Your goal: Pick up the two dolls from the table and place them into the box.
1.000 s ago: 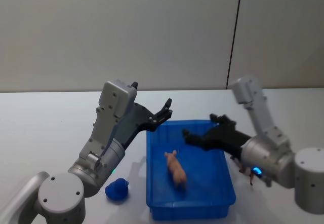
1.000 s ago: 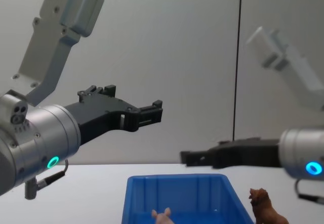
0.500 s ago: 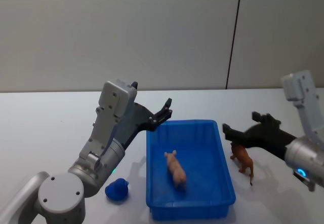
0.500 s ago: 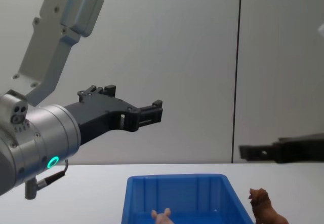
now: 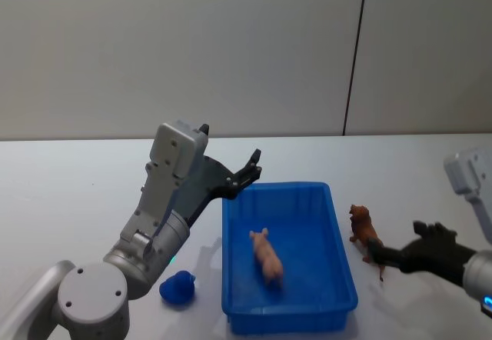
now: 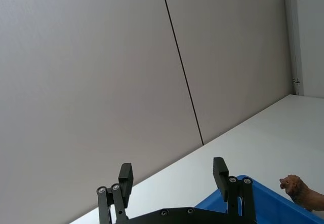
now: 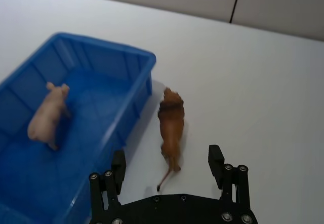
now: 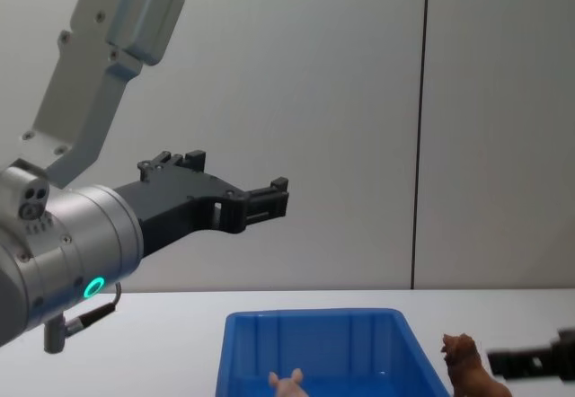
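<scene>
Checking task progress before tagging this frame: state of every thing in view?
box: open, on the table, one doll inside
pink doll: inside the box, not gripped
brown doll: upright on the table, right of the box, not gripped
left gripper: open, empty, raised near the box's far left corner
right gripper: open, empty, low by the brown doll's tail end
small blue object: on the table, left of the box

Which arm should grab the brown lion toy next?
The right. The right end effector, open, hovers just beside the brown doll, which stands on the table right of the box. The left end effector is raised at the box's far left corner, farther away.
</scene>
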Robot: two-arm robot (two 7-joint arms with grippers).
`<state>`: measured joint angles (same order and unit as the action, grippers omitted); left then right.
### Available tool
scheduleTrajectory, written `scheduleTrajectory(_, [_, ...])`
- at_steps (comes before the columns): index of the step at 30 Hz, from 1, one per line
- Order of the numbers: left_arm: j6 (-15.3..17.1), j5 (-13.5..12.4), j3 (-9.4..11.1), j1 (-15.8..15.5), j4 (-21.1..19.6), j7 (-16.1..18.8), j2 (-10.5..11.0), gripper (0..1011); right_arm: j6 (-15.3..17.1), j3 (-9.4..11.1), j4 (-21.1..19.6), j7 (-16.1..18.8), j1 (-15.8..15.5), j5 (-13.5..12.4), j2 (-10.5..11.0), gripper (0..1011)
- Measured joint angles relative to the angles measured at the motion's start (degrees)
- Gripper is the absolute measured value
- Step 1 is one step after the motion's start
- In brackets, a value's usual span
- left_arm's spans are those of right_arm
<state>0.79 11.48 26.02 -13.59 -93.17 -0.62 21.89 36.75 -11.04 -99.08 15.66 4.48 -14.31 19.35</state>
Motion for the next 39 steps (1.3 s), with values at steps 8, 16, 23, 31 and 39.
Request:
scheduleTrajectory(8, [0.0, 0.0, 0.0, 0.0, 0.0, 0.0, 0.0, 1001, 2.26, -0.82, 2.27, -0.98, -0.38, 2.36, -0.08, 1001])
scheduleTrajectory(16, [0.0, 0.0, 0.0, 0.0, 0.0, 0.0, 0.0, 1001, 1.72, -2.58, 7.62, -1.02, 2.18, 5.68, -2.24, 1001])
scheduleTrajectory(23, [0.0, 0.0, 0.0, 0.0, 0.0, 0.0, 0.0, 1001, -0.7, -4.53, 13.79, -0.04, 5.76, 8.82, -5.07, 1001])
scheduleTrajectory(31, [0.0, 0.0, 0.0, 0.0, 0.0, 0.0, 0.0, 1001, -3.39, -5.91, 19.12, -0.1, 8.79, 10.94, -7.46, 1001])
scheduleTrajectory(39, [0.0, 0.0, 0.01, 0.0, 0.0, 0.0, 0.0, 1001, -5.3, -6.54, 21.44, -1.39, 9.98, 11.92, -8.61, 943])
